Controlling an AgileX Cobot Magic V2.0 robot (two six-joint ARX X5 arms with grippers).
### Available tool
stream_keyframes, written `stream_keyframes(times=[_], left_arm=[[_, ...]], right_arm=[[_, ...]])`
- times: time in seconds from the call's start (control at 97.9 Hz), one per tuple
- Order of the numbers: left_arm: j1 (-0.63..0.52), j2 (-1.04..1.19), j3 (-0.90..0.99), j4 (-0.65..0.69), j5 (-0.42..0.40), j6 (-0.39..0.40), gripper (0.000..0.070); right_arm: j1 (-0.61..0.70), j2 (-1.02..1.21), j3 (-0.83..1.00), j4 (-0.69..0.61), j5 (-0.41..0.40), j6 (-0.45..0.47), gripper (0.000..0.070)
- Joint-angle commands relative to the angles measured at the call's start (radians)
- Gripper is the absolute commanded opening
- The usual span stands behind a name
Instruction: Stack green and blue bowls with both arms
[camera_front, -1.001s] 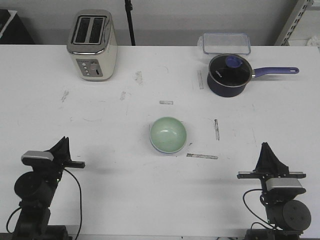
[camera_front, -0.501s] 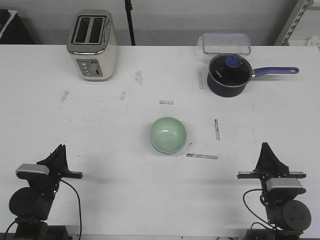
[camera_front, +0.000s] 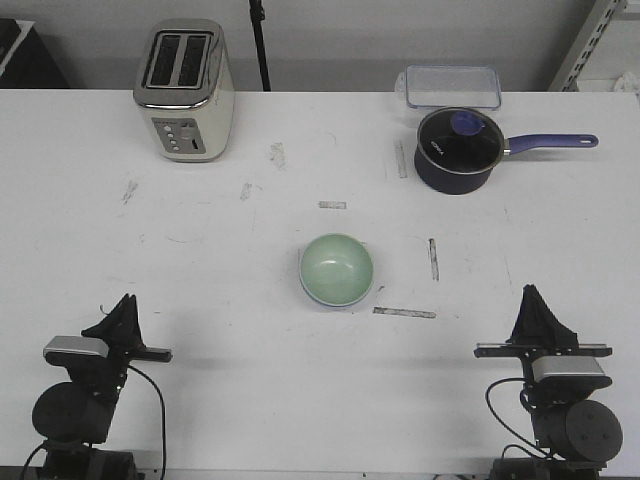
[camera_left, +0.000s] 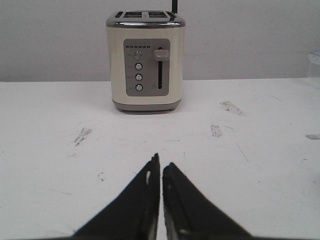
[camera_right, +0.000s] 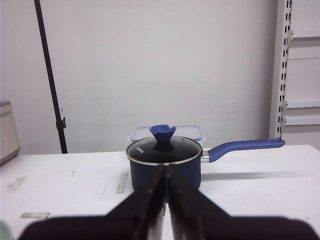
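Pale green bowl (camera_front: 337, 269) nested in a blue one at table (camera_front: 250, 380) centre, well nearer than the toaster (camera_front: 184, 90); left gripper (camera_left: 160, 167) and right gripper (camera_right: 165, 172) pinched together, empty, far from that bowl.

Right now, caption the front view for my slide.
Green bowl at table centre; left gripper and right gripper far from it, jaws shut.
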Motion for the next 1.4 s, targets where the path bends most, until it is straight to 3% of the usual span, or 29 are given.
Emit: stream_keyframes(times=[0.0,0.634,1.39], left_arm=[[-0.003,-0.017,-0.013,0.029,-0.005,0.038,0.0002],[0.031,-0.172,-0.235,0.171,0.011,0.032,0.0002],[0.031,-0.172,-0.233,0.166,0.014,0.032,0.0002]], right_arm=[[0.001,-0.001,0.003,0.01,0.003,0.013,0.0003],[0.001,-0.001,0.003,0.01,0.003,0.013,0.0003],[0.001,-0.001,0.003,0.01,0.003,0.013,0.0003]])
